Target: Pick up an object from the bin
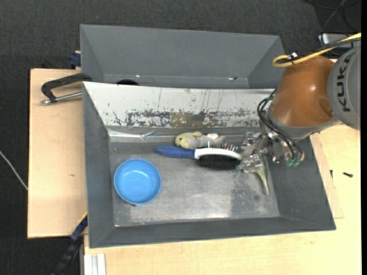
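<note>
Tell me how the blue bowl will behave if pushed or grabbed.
The blue bowl looks like thin plastic, so probably light and stiff. It sits upright on the bin floor, so a push would likely slide it, not tip it. Its smooth rim might slip when pinched.

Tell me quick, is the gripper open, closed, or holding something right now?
Gripper: cannot be told. It is low in the right part of the bin, beside the head of the blue-handled brush.

Dark carpet floor (172,4) all round; thin pale cable (12,168) at left.
</note>
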`<state>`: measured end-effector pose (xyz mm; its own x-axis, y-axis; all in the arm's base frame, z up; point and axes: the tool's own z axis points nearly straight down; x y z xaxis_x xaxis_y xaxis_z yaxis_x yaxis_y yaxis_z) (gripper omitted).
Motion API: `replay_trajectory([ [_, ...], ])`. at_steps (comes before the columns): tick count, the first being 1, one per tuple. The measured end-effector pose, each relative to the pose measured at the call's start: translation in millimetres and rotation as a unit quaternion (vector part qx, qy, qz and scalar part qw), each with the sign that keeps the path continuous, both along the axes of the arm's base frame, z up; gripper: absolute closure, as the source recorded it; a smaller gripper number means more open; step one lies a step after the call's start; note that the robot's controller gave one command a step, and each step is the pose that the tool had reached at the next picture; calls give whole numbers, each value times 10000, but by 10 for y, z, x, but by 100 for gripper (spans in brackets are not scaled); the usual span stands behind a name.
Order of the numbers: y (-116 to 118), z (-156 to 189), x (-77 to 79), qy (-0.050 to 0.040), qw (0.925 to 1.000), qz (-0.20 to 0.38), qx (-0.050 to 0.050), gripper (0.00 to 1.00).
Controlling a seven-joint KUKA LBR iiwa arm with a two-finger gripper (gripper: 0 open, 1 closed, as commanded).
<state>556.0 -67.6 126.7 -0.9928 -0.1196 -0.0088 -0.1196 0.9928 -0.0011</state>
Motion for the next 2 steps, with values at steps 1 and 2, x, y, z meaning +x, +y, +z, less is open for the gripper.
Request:
replay_trajectory([
  [1,142,316,195,-1,9894,1452,-7,100],
  [2,137,305,187,15,9895,1442,-3,100],
])
